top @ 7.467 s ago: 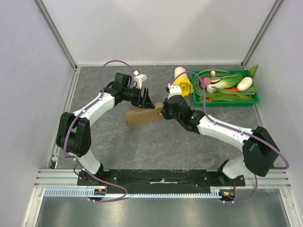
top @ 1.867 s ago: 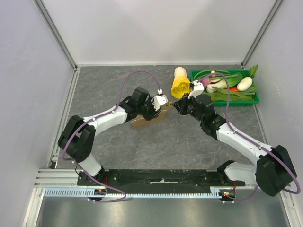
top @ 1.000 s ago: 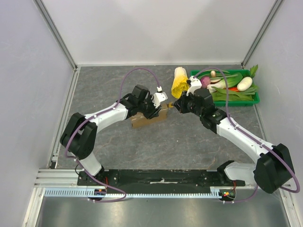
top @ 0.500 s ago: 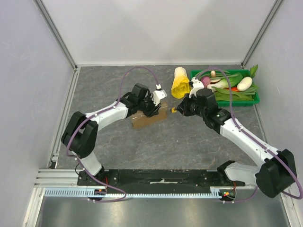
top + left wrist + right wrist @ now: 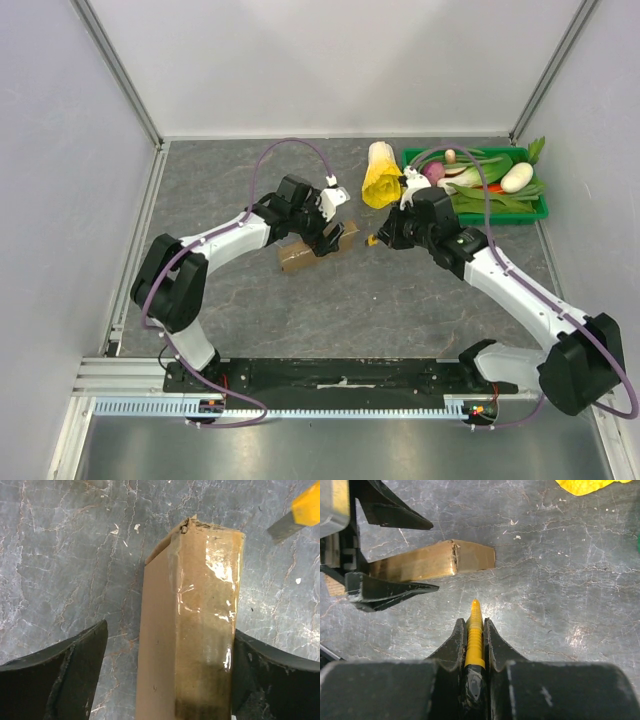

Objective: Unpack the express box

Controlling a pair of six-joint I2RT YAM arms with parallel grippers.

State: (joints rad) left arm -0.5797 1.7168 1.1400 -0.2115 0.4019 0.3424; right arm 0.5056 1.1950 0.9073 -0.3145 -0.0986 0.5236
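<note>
Beside the express box point(image 5: 200, 630), right claw point(image 5: 475, 622) withdrawn, cutter point(image 5: 474, 610) gripped

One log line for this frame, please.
left gripper: open, straddling express box | right gripper: shut on yellow cutter, tip aimed at box end, not touching | box: glossy tape on top

Since the earliest picture, the left arm's fingers point(image 5: 328, 241) have gone from about the middle of the small flat brown cardboard box point(image 5: 295, 259) to its right half. We now see them spread on either side of it. The box itself lies a little further right on the grey stone-patterned worktop point(image 5: 250, 190). The right arm's fingers point(image 5: 381, 239), clamped on a slim yellow-handled knife point(image 5: 372, 240), touched the box's right end a second ago. Now we find them drawn back to the right, the blade tip apart from the cardboard.
</note>
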